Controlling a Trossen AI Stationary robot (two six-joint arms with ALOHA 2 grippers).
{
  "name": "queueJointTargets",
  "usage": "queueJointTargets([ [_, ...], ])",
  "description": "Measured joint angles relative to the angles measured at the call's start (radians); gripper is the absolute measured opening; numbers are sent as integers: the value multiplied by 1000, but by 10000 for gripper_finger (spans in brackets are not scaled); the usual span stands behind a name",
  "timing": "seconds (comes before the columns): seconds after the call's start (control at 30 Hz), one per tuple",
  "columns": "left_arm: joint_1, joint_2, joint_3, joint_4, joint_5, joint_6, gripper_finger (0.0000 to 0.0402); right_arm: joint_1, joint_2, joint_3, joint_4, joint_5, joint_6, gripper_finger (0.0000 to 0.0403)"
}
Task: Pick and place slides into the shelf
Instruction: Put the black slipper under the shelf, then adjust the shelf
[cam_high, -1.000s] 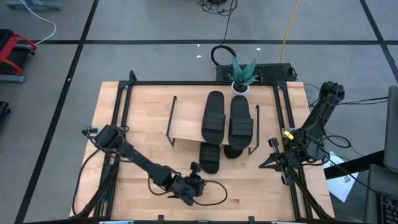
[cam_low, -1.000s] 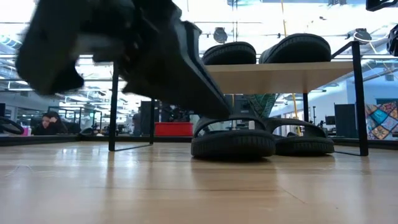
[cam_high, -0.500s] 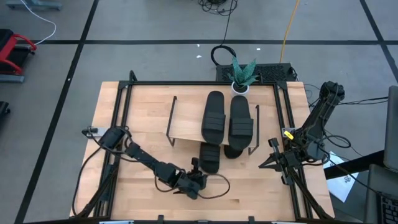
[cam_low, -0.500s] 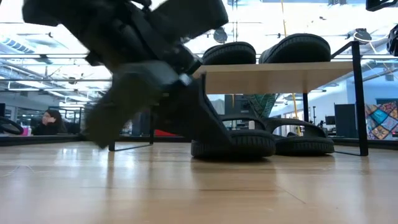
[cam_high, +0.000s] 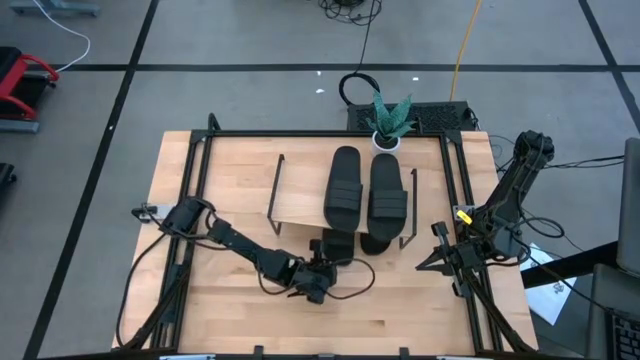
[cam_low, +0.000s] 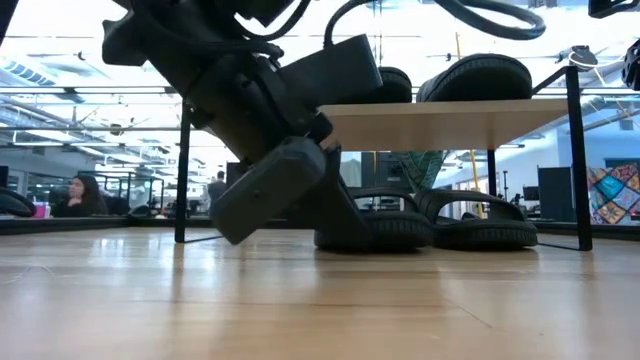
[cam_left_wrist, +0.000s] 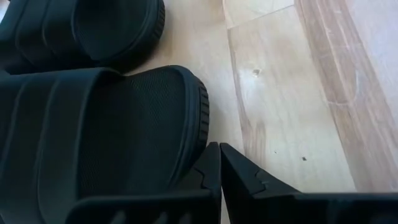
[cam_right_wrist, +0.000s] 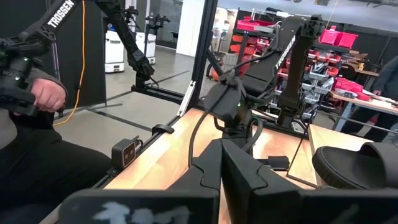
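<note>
both sets of jaws are pressed together w/ nothing between them. left gripper (cam_high: 318, 282) sits low over the tabletop (cam_high: 230, 200) at the front edge of the shelf (cam_high: 300, 205), its tips right at the toe of the nearer floor-level slide (cam_left_wrist: 99, 137), touching or just short of it, can't tell which. a second slide under the shelf (cam_left_wrist: 81, 31) lies just beside that one. in the low view the left gripper body is tilted down in front of the shelf's left half, partly hiding the slide behind it. two more slides on the shelf top (cam_high: 345, 188), side by side toward its right end, toes pointing to the near edge. potted plant (cam_high: 388, 120) just behind the shelf. right gripper (cam_high: 436, 262) waits at the table's right rail, well apart from the shelf. person's hand (cam_right_wrist: 43, 93) shows in the right wrist view, off the table.
</note>
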Motion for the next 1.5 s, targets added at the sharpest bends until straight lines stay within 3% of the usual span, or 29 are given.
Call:
queueJointTargets([
  [0.17, -3, -1, 0, 0, 31, 40, 2, 3, 0, 0, 0, 0, -3, 0],
  [0.3, -73, -32, 15, -40, 35, 134, 4, 22, 0, 0, -8, 0, -28, 0],
  [0.43, -186, -125, 37, -236, -174, 89, 1, 49, 0, 0, -31, 1, -25, 0],
  [0.57, -297, -239, 35, -490, -378, -150, 1, 73, 0, 0, -41, 1, -15, 0],
  [0.73, -420, -331, 18, -831, -590, -547, 1, 97, 4, 0, -71, -45, 3, 0],
  [0.9, -475, -374, -21, -1150, -781, -996, 0, 115, 28, 0, -104, -77, 7, 0],
  [1.03, -431, -381, -76, -1389, -796, -1387, 0, 113, 47, 0, -136, -74, 34, 0],
  [1.17, -355, -381, -165, -1474, -756, -1616, 0, 113, 65, 0, -136, -4, 11, 0],
  [1.27, -306, -380, -221, -1475, -744, -1694, 0, 113, 77, 0, -135, 75, -1, 0],
  [1.5, -242, -381, -264, -1457, -730, -1729, 0, 98, 105, 0, -179, 85, 91, 0],
])
